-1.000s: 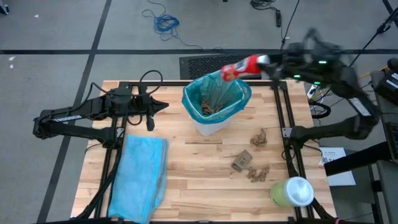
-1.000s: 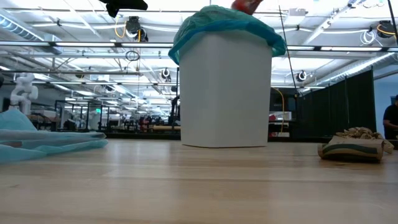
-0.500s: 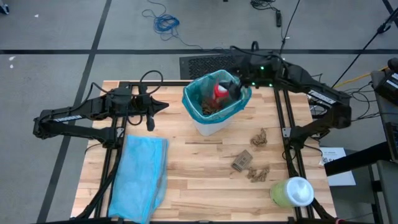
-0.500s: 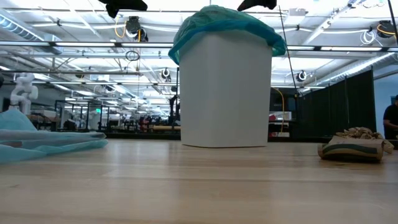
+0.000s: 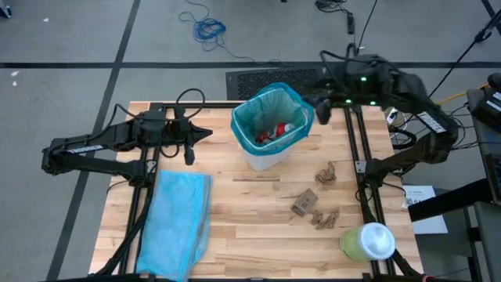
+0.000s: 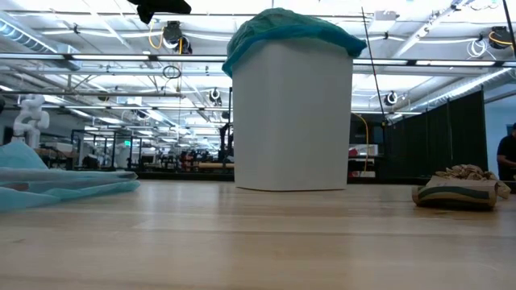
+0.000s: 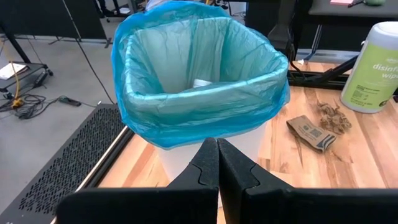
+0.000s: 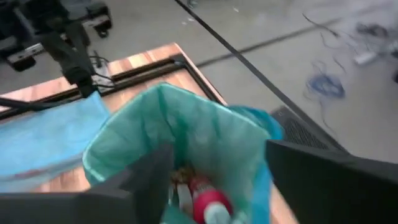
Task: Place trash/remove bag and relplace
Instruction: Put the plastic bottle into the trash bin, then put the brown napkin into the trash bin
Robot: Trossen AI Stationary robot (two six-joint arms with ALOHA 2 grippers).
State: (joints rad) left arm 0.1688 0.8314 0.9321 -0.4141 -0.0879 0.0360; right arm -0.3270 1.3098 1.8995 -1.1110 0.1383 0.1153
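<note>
Left arm: dark, jointed, lying across the table's left edge; one left gripper (image 5: 205, 133) pointing toward the bin, its two black fingers (image 7: 205, 168) pressed together on nothing.
Replacement bag: one pale sky-blue plastic bag (image 5: 175, 221), thin and wrinkled, lying flat as a long strip on the table's left side, in front of the left arm.
Table: one light wooden-plank table (image 5: 250, 235), smooth, framed by black rails.
Bin: one white plastic bin (image 5: 268, 159), roughly square with rounded corners, standing upright at the table's back middle.
Bag: one teal-green translucent liner (image 5: 298, 119), crinkled, folded over the bin's rim all round.
In the bin: brown crumpled scraps and one red-and-white item (image 5: 274, 131) lying at the bottom of the liner.
Trash on table: three groups of brown paper scraps right of the bin – a crumpled scrap (image 5: 326, 173), a flatter folded piece (image 5: 304, 201), a small cluster (image 5: 324, 218).
Container: one pale-green cylindrical container (image 5: 367, 242) with a white top, at the front right corner.
Right arm: dark, raised just beyond the bin's back right corner; one right gripper (image 5: 321, 110), fingers spread apart, empty, hanging above the bin's rim.
</note>
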